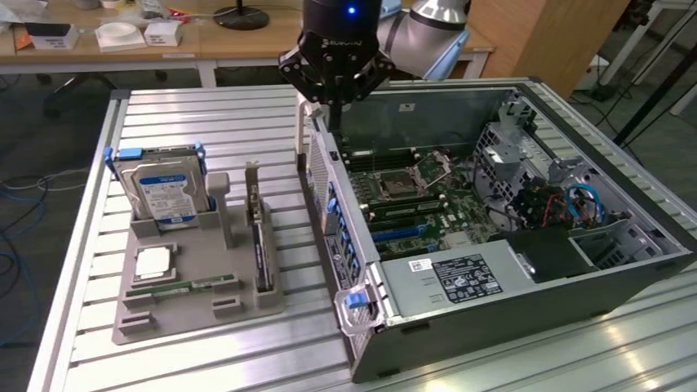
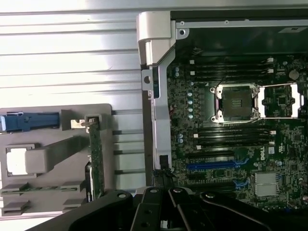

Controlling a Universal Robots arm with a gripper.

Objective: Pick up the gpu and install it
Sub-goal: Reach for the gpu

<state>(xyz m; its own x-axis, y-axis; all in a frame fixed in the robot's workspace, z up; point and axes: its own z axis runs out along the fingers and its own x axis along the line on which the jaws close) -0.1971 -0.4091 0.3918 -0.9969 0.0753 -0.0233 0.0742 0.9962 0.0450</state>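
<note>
- Hanging over the far end of the open computer case (image 1: 512,314), the black tool (image 1: 332,122) points straight down, just above the case wall on the exterior view's left.
- Its fingers look drawn together to a narrow tip, and nothing is held between them.
- The graphics card (image 1: 259,245) is not in the case. It stands on its long edge in a slot of the grey holder (image 1: 196,314), on the ribbed metal table (image 1: 196,114) to the exterior view's left of the case.
- The card is well apart from the tool, nearer to the camera and lower down. It runs roughly parallel to the case wall, with a strip of bare table between them.
- From the wrist view the card appears edge-on as a thin greenish strip with a silver bracket at one end.
- A hard drive (image 1: 163,194) with a blue and white label sits upright at the far end of the holder, in a blue-edged frame.
- A square processor chip (image 1: 153,260) lies flat in a pocket near the holder's middle, with a green memory stick (image 1: 183,286) flat just in front of it.
- Inside the case the motherboard (image 1: 419,216) lies exposed, with a blue slot (image 1: 401,234) near the middle.
- A grey power supply box (image 1: 458,278) with a black label fills the near end of the case.
</note>
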